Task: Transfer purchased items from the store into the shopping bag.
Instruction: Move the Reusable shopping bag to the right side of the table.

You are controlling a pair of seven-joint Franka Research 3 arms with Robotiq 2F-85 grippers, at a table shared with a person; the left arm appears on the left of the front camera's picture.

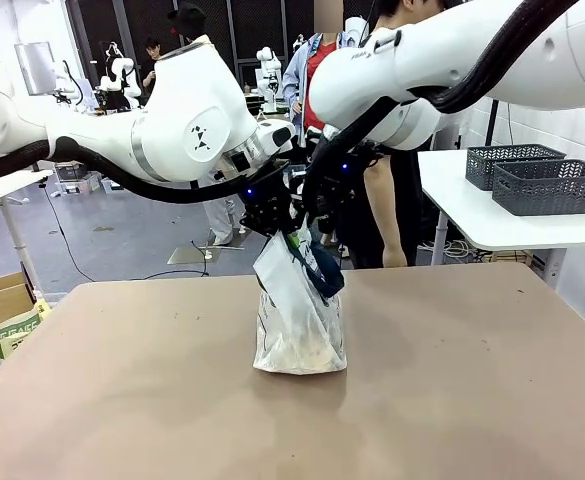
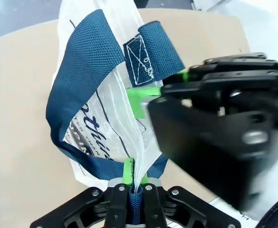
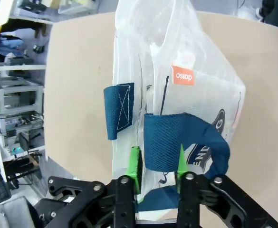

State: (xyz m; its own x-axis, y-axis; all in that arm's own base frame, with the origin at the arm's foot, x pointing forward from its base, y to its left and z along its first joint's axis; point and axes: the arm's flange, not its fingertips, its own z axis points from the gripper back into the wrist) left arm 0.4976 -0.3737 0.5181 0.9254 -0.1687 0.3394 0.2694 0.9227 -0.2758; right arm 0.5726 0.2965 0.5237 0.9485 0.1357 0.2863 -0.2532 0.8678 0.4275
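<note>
The shopping bag [image 1: 298, 325] is stood near the middle of the brown table [image 1: 452, 400], its top drawn up to both grippers, which are met just above it. A pale, lumpy load is seen through the plastic at the bottom of the bag; what it is cannot be told.

The left gripper [image 2: 133, 176] is shut tight on a navy handle [image 2: 84, 66], the strap being pinched between its green pads. The right gripper [image 3: 157, 162] is partly open: its pads are set on either side of the other handle [image 3: 169, 140], with a slight gap seemingly left, so whether the strap is truly gripped cannot be told.

The chief risk is judged to be that this second strap is let slip from the loosened jaws, so that the bag's mouth sags shut or the bag is left hanging from one side and tipped, its contents being spilled. A snag could also be caused, since the two grippers are crowded close together over the thin plastic.
</note>
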